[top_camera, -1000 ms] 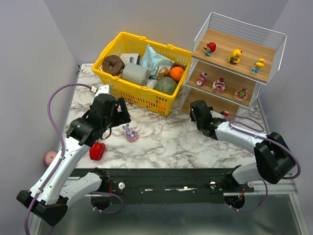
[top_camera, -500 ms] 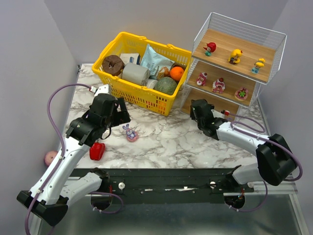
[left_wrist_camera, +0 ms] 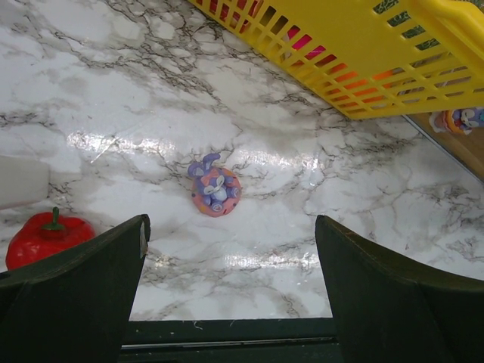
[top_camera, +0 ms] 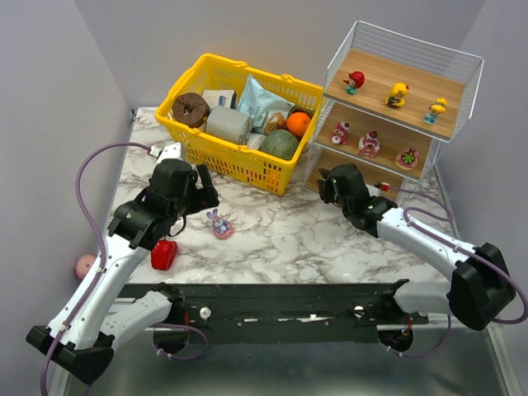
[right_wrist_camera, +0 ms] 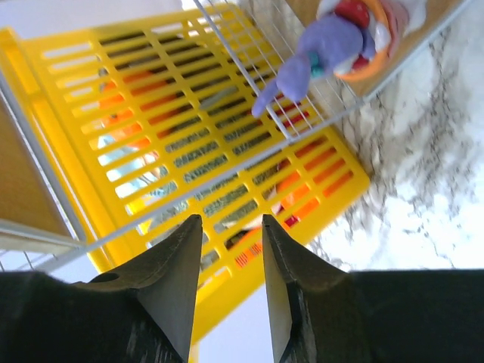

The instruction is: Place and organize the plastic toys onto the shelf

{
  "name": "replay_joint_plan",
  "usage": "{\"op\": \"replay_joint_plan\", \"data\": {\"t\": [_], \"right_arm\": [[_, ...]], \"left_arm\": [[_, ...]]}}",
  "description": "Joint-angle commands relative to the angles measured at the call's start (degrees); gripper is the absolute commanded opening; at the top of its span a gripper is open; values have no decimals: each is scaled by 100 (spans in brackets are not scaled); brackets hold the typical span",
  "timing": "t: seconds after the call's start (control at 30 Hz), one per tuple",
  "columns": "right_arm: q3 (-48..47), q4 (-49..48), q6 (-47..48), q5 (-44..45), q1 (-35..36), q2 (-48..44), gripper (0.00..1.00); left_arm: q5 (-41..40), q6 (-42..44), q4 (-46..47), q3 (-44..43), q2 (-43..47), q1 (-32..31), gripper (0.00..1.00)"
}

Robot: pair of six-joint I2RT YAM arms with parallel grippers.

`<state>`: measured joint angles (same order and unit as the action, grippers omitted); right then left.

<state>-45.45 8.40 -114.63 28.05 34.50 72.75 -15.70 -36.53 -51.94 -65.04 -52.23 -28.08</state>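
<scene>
The shelf point(top_camera: 422, 85) stands at the back right. Its top board holds a small red figure point(top_camera: 355, 80) and two yellow ducks point(top_camera: 397, 95). The middle board holds three red-pink figures point(top_camera: 369, 143). A purple bunny point(right_wrist_camera: 333, 38) sits on the bottom board, also seen in the left wrist view point(left_wrist_camera: 461, 119). Another pink-purple bunny point(top_camera: 219, 223) lies on the marble table, ahead of my left gripper point(left_wrist_camera: 231, 221), which is open and empty point(top_camera: 198, 196). My right gripper point(right_wrist_camera: 229, 219) is open and empty at the shelf's bottom left corner point(top_camera: 330, 186).
A yellow basket point(top_camera: 239, 165) full of groceries point(left_wrist_camera: 363, 53) stands left of the shelf, close to both grippers. A red bell pepper point(top_camera: 164, 254) lies by the table's near left edge point(left_wrist_camera: 45, 236). A pink ball point(top_camera: 84, 266) lies off the table's left side.
My right arm's elbow has swung out to the right while its gripper stayed near the shelf's bottom tier. The left arm has barely moved.
</scene>
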Motion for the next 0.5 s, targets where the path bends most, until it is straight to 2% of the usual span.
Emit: {"op": "replay_joint_plan", "data": {"t": [0.0,0.17,0.3,0.47], "right_arm": [[-218,899,-3382,-642,92,-138,46],[-262,1137,-2864,-801,250,-235,48],[-587,1574,-2057,-854,469,-200,55],[-1271,2129,-939,-696,1216,54,61]], "left_arm": [[278,-47,44,61,116,48,99],[401,-108,9,254,178,57,99],[454,-161,53,386,195,57,99],[559,-170,149,404,204,65,99]]}}
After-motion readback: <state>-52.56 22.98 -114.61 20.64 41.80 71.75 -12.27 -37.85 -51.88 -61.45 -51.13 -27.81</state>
